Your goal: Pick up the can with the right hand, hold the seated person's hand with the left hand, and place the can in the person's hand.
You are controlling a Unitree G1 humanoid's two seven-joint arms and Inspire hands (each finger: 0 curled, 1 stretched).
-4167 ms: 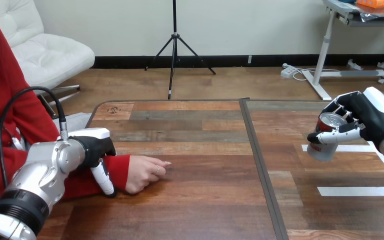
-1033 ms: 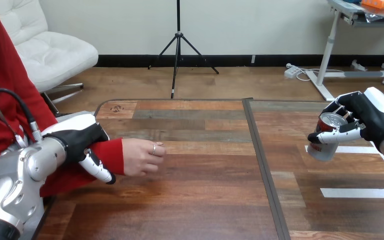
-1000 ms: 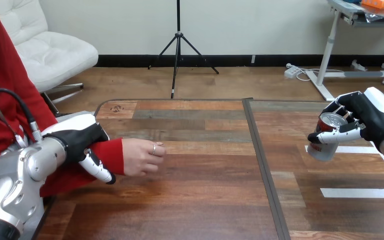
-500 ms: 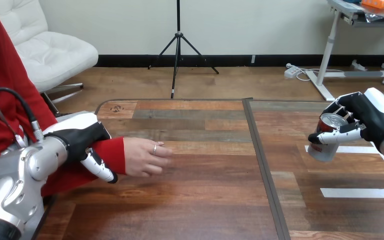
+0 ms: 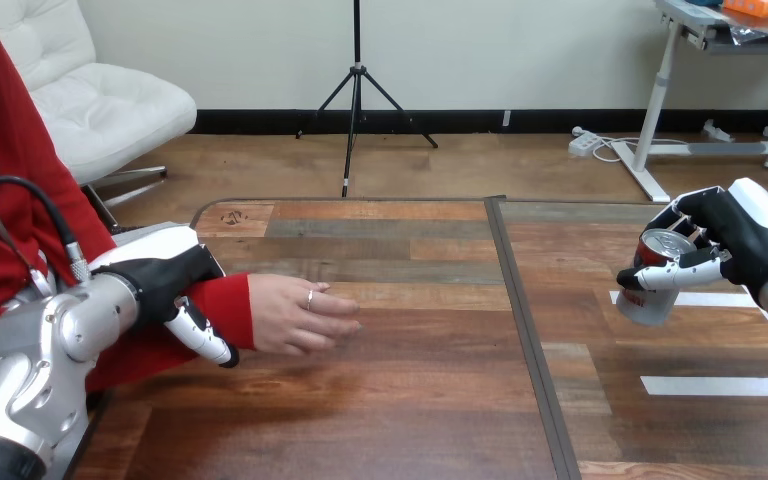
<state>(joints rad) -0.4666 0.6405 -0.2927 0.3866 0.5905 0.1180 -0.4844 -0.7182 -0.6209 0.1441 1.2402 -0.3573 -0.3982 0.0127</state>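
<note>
Handover waiting on the wrist hold

The robot's right hand [image 5: 732,243] clasps the red-and-silver drink can [image 5: 652,278] above the wooden plank table's [image 5: 410,400] right edge, near white tape strips [image 5: 720,385]. Its left hand [image 5: 172,282] lies on the person's red sleeve [image 5: 228,305] near the left edge; whether it grips, I cannot tell. The person's hand [image 5: 300,315] lies palm down: I reckon it must turn up before the can crosses.

Right hand [image 5: 735,240] grips the can [image 5: 644,306] — left hand [image 5: 165,280] clasps the person's wrist [image 5: 236,305].
</note>
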